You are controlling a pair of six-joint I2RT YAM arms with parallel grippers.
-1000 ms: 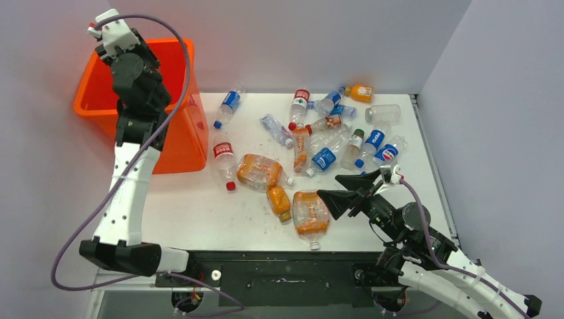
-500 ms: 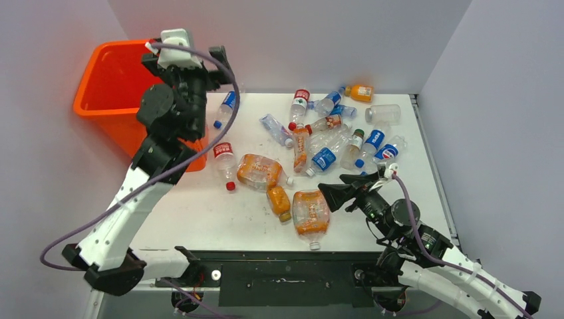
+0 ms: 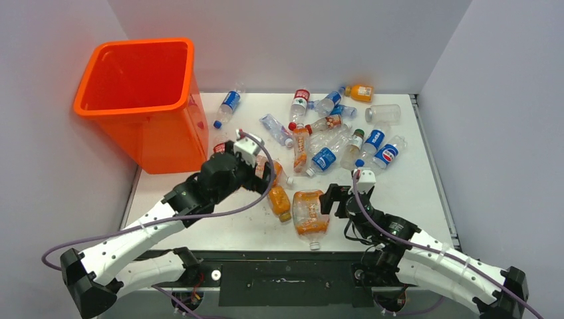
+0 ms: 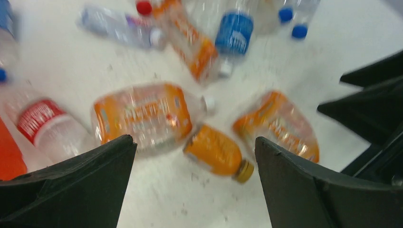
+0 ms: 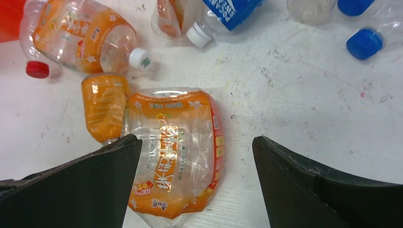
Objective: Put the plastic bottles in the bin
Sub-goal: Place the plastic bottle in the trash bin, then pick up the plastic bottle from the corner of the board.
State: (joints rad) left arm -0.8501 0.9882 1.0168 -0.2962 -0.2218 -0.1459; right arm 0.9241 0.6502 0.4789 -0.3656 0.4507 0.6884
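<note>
Several plastic bottles lie on the white table. My left gripper (image 4: 194,142) is open and empty, high over a small orange bottle (image 4: 216,152) and a big orange-label bottle (image 4: 142,116); from above, the left gripper (image 3: 265,176) is at mid-table. My right gripper (image 5: 196,140) is open, its fingers above and to one side of a flattened orange-label bottle (image 5: 176,147) without touching it; in the top view the right gripper (image 3: 330,199) is just right of that flattened bottle (image 3: 310,212). The orange bin (image 3: 90,106) stands upright at the back left, apart from both grippers.
A heap of blue-, red- and orange-label bottles (image 3: 332,133) fills the back right. A red-label bottle (image 4: 43,121) lies beside the bin. A lone blue-label bottle (image 3: 227,106) lies near the back wall. Walls close the table on three sides. The right arm's black fingers (image 4: 375,104) are close to my left gripper.
The left arm swung from over the bin down to mid-table and its jaws opened. The right gripper moved lower near the flattened bottle.
</note>
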